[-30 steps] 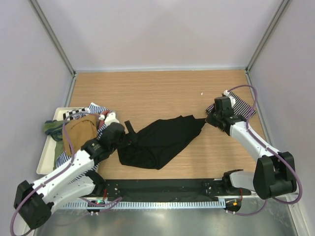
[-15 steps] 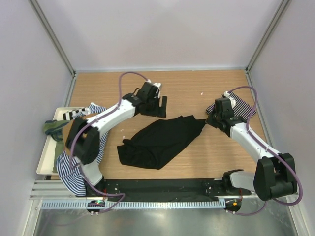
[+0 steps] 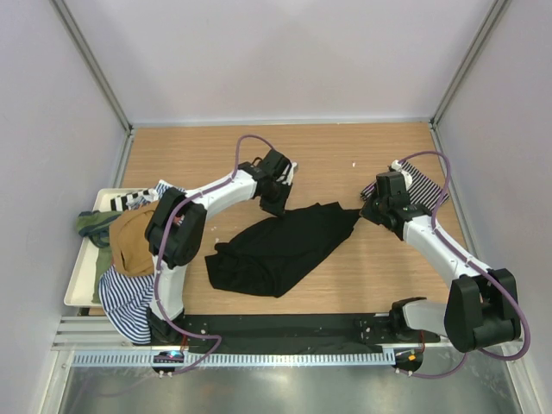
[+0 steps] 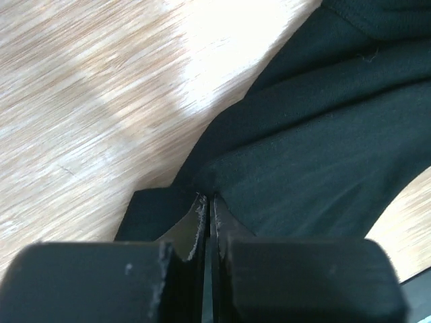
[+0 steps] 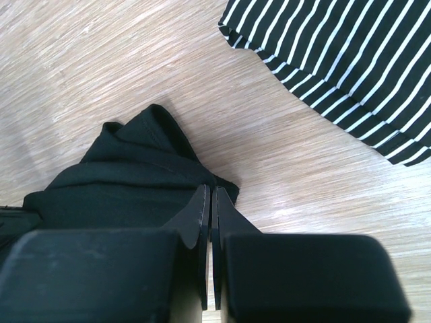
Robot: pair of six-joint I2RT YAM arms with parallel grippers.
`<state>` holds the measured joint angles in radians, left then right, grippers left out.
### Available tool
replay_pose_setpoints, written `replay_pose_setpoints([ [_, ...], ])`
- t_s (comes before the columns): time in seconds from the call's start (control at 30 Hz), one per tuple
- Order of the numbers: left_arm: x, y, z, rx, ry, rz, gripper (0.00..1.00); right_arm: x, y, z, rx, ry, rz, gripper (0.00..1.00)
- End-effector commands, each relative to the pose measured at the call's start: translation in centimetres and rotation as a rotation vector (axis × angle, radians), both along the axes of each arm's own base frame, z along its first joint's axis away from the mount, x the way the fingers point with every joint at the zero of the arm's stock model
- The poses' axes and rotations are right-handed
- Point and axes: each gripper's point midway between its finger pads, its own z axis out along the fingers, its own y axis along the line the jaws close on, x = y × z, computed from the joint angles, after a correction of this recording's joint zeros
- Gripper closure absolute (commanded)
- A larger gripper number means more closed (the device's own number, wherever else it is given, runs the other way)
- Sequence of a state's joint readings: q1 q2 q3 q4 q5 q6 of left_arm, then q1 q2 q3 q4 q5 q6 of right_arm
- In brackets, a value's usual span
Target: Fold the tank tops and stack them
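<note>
on black top (image 3: 276, 246), left pincer (image 3: 274, 204), right pincer (image 3: 365, 210) clamped

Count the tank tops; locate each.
6: black top mid-table, striped top far right, tan top, green top, black-and-white striped top and blue-striped top piled at the tray, left; more may hide beneath.

A black tank top (image 3: 280, 246) lies crumpled on the wooden table (image 3: 345, 155), the left gripper (image 3: 274, 205) at its far edge and the right gripper (image 3: 365, 212) at its right corner. A striped top (image 3: 424, 179) lies just behind the right gripper, and a white tray (image 3: 79, 278) sits far left
</note>
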<state>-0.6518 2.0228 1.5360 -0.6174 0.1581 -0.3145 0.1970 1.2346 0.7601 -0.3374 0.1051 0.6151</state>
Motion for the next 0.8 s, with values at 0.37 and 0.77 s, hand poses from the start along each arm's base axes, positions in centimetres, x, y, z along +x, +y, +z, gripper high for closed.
replay_pose_setpoints([
  [0.37, 7.9, 7.7, 19.3, 0.296, -0.452, 0.313, 1.00, 7.4, 2.4, 7.1, 0.084, -0.154, 0.011, 0.99],
  [0.77, -12.2, -1.9, 6.1, 0.054, -0.323, 0.198, 0.58, 6.9, -0.3, 3.3, 0.003, -0.080, -0.072, 0.99],
])
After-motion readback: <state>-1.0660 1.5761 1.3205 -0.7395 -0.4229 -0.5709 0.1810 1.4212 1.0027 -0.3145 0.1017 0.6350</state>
